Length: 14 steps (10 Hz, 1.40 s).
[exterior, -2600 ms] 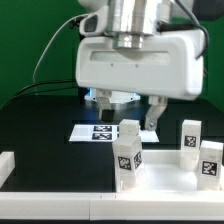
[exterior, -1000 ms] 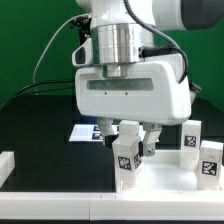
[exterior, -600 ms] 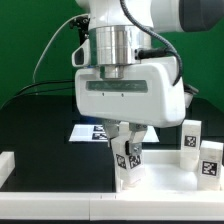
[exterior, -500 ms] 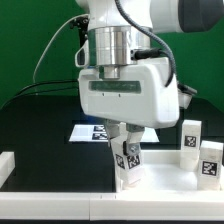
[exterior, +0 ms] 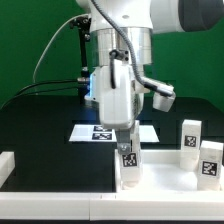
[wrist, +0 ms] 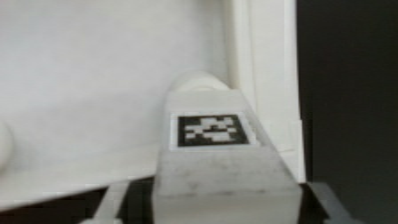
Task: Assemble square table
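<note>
**Leg held upright in the gripper over the tabletop**

Nearest the exterior camera, the raised front rim of the square tabletop is seen running across the frame at 6 o'clock. A plain white bar is seen at 8 o'clock, on the black table.

Just behind the rim, at about 5 o'clock from centre, one white leg is seen standing upright on the tabletop's floor, a black-and-white tag facing the camera. Its upper end is clamped by the gripper, which is lowered onto it from 12 o'clock; the fingers are closed against the leg's sides.

In the wrist view the same leg is seen end-on between the two fingers, its tag squarely in sight, with the tabletop's rim running beside it.

Further back, at 3 to 4 o'clock, two more tagged legs are seen standing upright on the tabletop: one nearer, one behind it, near each other.

Farthest, at centre, the marker board is seen lying flat on the table, partly hidden by the arm.
</note>
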### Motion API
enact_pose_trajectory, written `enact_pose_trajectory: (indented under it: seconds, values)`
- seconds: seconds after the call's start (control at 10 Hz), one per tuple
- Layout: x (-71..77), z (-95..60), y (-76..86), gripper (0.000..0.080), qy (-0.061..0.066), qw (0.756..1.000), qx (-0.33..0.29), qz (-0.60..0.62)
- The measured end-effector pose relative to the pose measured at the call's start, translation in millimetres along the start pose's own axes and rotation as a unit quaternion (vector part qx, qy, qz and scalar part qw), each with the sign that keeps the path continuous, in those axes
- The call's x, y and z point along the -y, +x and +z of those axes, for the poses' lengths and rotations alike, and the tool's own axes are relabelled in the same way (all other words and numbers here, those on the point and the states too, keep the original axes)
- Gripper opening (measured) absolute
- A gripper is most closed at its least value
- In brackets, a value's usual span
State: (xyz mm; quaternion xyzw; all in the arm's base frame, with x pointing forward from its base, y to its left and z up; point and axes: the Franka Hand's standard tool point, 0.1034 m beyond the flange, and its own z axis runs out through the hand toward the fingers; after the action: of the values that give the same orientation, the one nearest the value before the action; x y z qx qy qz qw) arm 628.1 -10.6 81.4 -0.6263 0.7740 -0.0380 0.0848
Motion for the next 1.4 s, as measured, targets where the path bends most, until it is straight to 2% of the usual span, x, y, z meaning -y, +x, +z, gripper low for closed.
enact_pose_trajectory:
  seconds: [0.2, 0.3, 0.4, 0.5, 0.6, 0.7, 0.8, 1.3, 1.4]
  values:
    - [-0.1, 0.3, -8.8, 0.0288, 0.007, 0.995, 0.007, 0.096]
    - [-0.7, 0.6, -9.1, 0.0288, 0.014, 0.992, 0.011, 0.122]
    - [-0.8, 0.4, -9.0, 0.0288, 0.013, 0.994, 0.01, 0.109]
    - [-1.2, 1.2, -8.4, 0.0403, 0.013, 0.995, 0.009, 0.099]
    - [-2.1, 1.3, -9.0, 0.0403, 0.008, 0.998, 0.009, 0.057]
    - [-1.9, 0.3, -10.7, 0.0537, 0.002, 0.999, 0.014, -0.042]
    - [-2.1, 0.7, -11.1, 0.0626, -0.001, 0.992, 0.019, -0.124]
    - [-1.9, 1.0, -6.9, 0.0649, -0.003, 0.956, 0.01, -0.295]
    - [-0.1, -1.6, -10.2, 0.0649, -0.013, 0.916, -0.001, -0.4]
